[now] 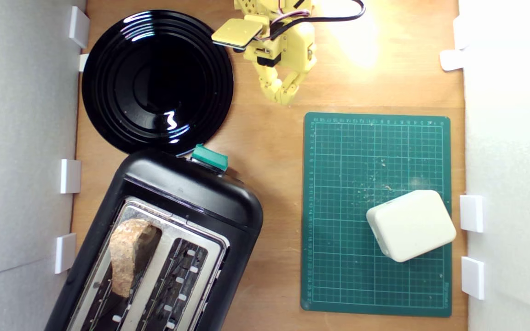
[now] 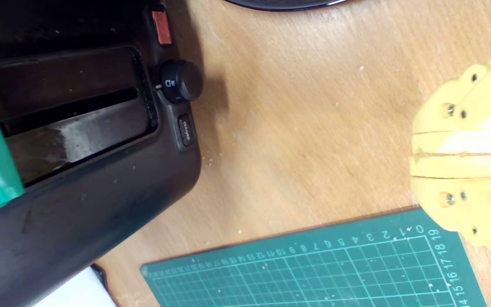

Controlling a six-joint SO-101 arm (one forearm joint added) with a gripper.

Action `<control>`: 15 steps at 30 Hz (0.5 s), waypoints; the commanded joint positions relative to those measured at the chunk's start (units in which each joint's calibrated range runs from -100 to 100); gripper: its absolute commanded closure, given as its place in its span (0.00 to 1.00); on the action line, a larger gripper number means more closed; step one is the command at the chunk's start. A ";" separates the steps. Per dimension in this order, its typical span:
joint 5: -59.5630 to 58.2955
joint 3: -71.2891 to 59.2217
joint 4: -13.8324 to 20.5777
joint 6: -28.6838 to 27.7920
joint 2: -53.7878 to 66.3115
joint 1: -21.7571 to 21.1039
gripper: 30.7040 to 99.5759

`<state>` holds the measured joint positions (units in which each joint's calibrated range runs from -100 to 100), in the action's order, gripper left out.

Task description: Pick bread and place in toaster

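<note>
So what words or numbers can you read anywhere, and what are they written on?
"0 1 2 3 ... 19" and "15 16 17 18 19": grid numbers printed along the edges of the green gridded cutting mat.
"defrost", probably: small black button on the glossy black toaster; blurred.
Mark on the toaster's round black dial: too small to read.
Small print in the mat's corner in the exterior view: unreadable.
</note>
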<state>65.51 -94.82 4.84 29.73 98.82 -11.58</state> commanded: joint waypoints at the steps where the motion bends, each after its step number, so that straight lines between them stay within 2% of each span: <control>1: -0.15 -0.73 0.69 0.22 0.34 -0.19 0.86; 15: 0.11 -0.64 0.05 0.27 -0.16 -0.51 0.86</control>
<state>65.51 -95.19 4.84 29.73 98.82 -11.58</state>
